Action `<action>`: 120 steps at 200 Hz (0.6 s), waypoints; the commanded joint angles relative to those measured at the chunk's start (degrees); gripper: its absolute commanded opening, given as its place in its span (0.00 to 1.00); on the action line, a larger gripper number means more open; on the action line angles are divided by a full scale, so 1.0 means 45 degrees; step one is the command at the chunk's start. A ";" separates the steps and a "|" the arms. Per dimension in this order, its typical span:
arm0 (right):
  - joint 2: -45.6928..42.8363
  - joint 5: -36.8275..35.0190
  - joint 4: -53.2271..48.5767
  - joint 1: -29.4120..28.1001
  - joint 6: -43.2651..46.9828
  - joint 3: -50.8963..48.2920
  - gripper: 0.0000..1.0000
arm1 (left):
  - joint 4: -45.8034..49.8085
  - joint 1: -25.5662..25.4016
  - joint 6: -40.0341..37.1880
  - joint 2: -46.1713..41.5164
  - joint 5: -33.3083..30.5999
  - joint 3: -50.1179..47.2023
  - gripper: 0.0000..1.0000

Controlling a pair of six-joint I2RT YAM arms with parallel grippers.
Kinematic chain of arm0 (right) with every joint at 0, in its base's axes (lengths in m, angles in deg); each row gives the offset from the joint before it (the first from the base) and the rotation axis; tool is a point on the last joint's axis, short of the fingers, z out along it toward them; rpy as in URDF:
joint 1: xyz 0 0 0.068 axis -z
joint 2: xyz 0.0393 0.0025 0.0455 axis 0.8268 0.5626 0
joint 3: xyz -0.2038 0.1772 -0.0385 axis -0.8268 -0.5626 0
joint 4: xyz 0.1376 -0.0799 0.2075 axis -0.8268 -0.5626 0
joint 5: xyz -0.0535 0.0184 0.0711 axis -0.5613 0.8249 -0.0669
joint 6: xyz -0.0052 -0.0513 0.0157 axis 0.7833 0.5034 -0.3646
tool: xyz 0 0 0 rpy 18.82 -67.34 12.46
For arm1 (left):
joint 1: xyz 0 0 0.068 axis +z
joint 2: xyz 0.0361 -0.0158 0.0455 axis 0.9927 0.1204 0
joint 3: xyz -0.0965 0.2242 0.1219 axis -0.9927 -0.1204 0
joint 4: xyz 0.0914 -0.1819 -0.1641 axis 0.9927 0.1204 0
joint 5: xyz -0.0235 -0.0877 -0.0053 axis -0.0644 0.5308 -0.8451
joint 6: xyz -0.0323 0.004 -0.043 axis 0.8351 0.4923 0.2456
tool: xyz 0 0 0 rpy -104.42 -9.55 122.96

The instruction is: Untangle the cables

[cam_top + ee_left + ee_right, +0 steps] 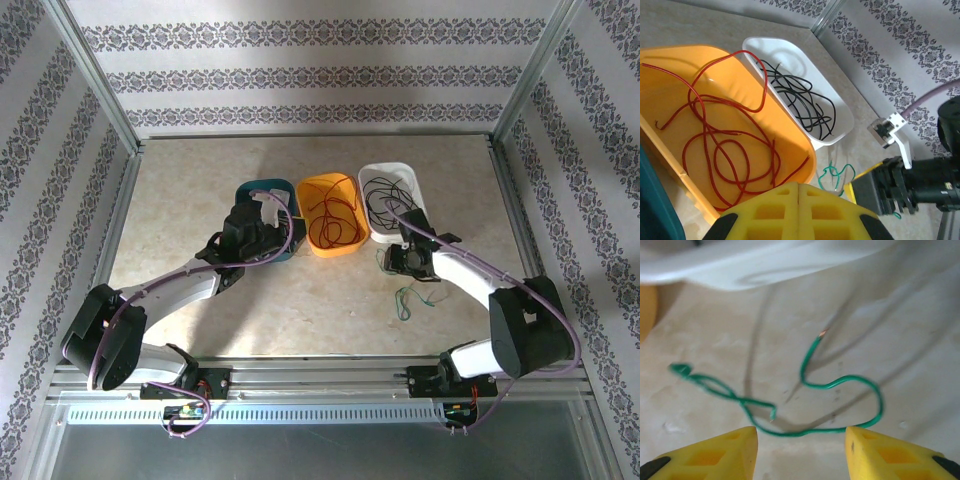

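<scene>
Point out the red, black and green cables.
Red cable (763, 97): left wrist view, right-hand bend.
Black cable (800, 97): left wrist view, middle of the tangle.
Green cable (815, 432): right wrist view, lowest stretch.

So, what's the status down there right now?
Left gripper shut, by orange bin. Right gripper open, above green cable loose on table. Red cable in orange bin, black cable in white bin. Nothing in the way.

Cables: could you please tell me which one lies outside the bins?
The green cable, on the table before the right pincer; the red cable is in the orange bin, the black cable in the white bin.
</scene>
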 commanded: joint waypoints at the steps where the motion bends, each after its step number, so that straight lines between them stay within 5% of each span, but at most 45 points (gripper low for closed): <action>1: 0.0546 -0.0221 -0.0086 0.0602 -0.0238 0.0428 0.50 | -0.0455 -0.0174 0.0081 0.0093 -0.0085 0.0070 0.00; 44: 0.2021 -0.0384 0.0010 0.0715 -0.0053 0.0921 0.45 | -0.0447 -0.0179 0.0103 0.0222 -0.0105 0.0158 0.00; 69: 0.2445 -0.0546 0.0017 0.0737 0.0029 0.1203 0.28 | -0.0443 -0.0195 0.0191 0.0183 -0.0076 0.0119 0.00; 93: 0.2587 -0.0390 0.0091 0.0731 0.0159 0.1276 0.00 | -0.0054 -0.0325 -0.0070 0.0183 -0.0103 0.0235 0.00; 120: 0.2262 -0.0220 0.0255 0.0733 0.0235 0.0961 0.00 | 0.0189 -0.0572 -0.0314 0.0328 -0.0081 0.0419 0.00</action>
